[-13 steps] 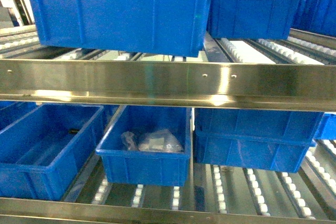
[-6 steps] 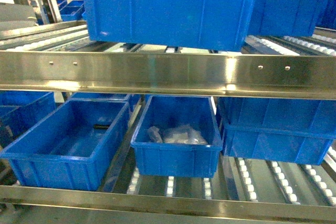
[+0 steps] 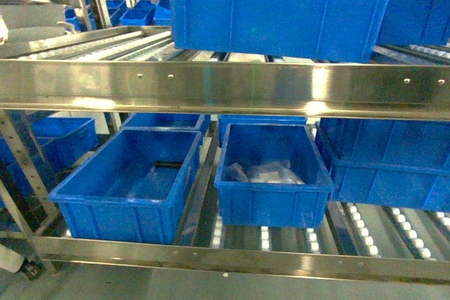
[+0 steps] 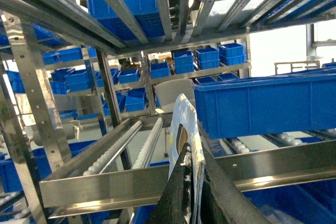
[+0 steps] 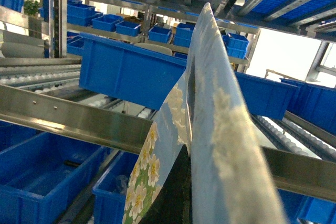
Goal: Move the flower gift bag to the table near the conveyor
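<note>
Gripper (image 5: pixel 184 198) holds bag (image 5: pixel 210 119) facing conveyor (image 3: pixel 225 89).

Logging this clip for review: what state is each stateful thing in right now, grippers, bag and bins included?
left gripper: shut on the flower gift bag, held upright.
right gripper: shut on the same bag's edge.
flower gift bag: folded flat, in the air, no table in view.
left lower bin: one small dark item inside.
middle lower bin: holds clear plastic packets.
conveyor: bins resting on its rollers.
</note>
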